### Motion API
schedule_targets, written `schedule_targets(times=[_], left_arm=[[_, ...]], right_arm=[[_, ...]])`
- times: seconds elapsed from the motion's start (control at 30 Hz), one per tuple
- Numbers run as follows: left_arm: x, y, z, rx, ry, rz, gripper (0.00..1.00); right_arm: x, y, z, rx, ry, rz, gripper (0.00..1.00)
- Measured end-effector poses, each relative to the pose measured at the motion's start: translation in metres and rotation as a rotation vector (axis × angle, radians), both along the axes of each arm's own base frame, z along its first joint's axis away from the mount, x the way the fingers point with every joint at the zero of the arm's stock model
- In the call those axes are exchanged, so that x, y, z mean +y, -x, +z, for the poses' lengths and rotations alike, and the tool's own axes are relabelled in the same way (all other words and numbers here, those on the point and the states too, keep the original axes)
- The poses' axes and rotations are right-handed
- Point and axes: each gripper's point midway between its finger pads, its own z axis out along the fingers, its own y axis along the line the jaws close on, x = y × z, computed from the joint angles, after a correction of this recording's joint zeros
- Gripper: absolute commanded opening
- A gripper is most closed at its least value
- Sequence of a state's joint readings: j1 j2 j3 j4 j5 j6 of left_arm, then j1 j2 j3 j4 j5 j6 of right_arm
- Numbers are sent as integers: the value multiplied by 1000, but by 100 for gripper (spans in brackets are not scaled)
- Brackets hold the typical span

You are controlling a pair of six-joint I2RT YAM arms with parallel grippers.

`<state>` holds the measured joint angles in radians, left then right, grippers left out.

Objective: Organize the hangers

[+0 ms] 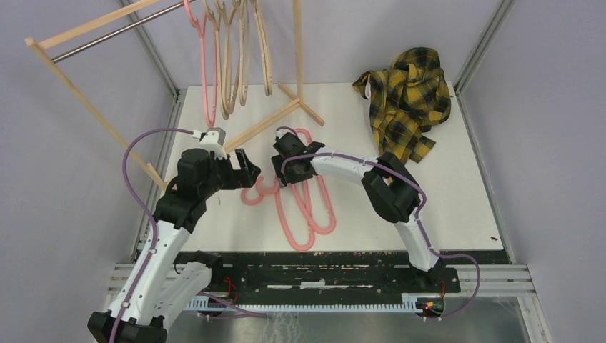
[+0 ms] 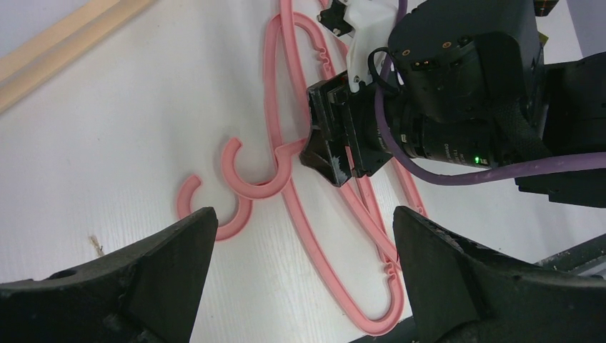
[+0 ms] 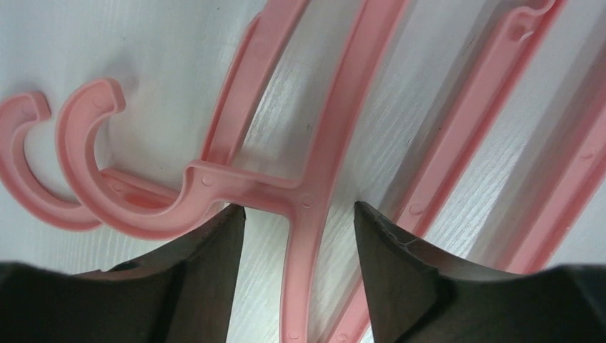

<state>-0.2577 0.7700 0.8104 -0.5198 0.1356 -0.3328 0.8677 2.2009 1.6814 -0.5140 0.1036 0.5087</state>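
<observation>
Two or three pink hangers (image 1: 286, 229) lie stacked on the white table, hooks to the left. One pink hanger (image 1: 208, 86) and several beige hangers (image 1: 244, 64) hang on the rack rail. My right gripper (image 1: 282, 168) is low over the lying hangers. In the right wrist view it (image 3: 296, 214) is open, its jaws either side of the top hanger's arm (image 3: 304, 271) just below the neck, with gaps on both sides. My left gripper (image 1: 250, 171) is open and empty, above the hooks (image 2: 250, 187), and looks at the right gripper (image 2: 336, 153).
The wooden rack with its metal rail (image 1: 107, 36) stands at the back left, its foot bar (image 1: 264, 125) just behind both grippers. A yellow plaid shirt (image 1: 407, 100) lies crumpled at the back right. The table's front edge (image 1: 336, 251) is close to the hangers' ends.
</observation>
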Motion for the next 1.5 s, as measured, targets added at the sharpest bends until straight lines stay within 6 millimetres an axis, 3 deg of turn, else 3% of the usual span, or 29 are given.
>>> schedule_targets(times=[0.1, 0.17, 0.23, 0.43, 0.53, 0.6, 0.7, 0.77, 0.87, 0.97, 1.13, 1.43, 1.5], left_arm=[[-1, 1, 1, -6, 4, -5, 99], [-1, 2, 1, -8, 6, -8, 99], [-3, 2, 0, -6, 10, -17, 99], [-12, 5, -6, 9, 46, -49, 99], [-21, 8, -14, 21, 79, -67, 99], [-30, 13, -23, 36, 93, -90, 99], [-46, 22, -36, 61, 94, -134, 99], [-60, 26, -40, 70, 93, -168, 99], [-73, 26, -46, 75, 79, -184, 99], [-82, 23, -51, 70, 65, -188, 99], [-87, 20, -65, 74, 48, -170, 99], [-83, 13, -78, 66, 34, -124, 100], [-83, 13, -82, 74, 32, -120, 82]], right_arm=[[-2, -2, -2, -10, 12, -1, 23], [-2, -3, -3, -11, 15, -5, 10], [-3, -5, -3, -15, 13, -13, 6], [-10, -7, -1, 4, -69, -69, 1], [-21, -17, 13, 47, -215, -173, 1], [-32, -34, 34, 68, -348, -271, 1], [-36, -62, 79, 64, -560, -358, 1], [-33, -79, 110, 37, -679, -388, 1], [-18, -89, 145, 28, -814, -388, 1], [0, -84, 166, 52, -912, -364, 1], [21, -67, 176, 111, -981, -338, 1], [46, -35, 178, 240, -1086, -312, 1], [51, -29, 184, 266, -1122, -302, 1]])
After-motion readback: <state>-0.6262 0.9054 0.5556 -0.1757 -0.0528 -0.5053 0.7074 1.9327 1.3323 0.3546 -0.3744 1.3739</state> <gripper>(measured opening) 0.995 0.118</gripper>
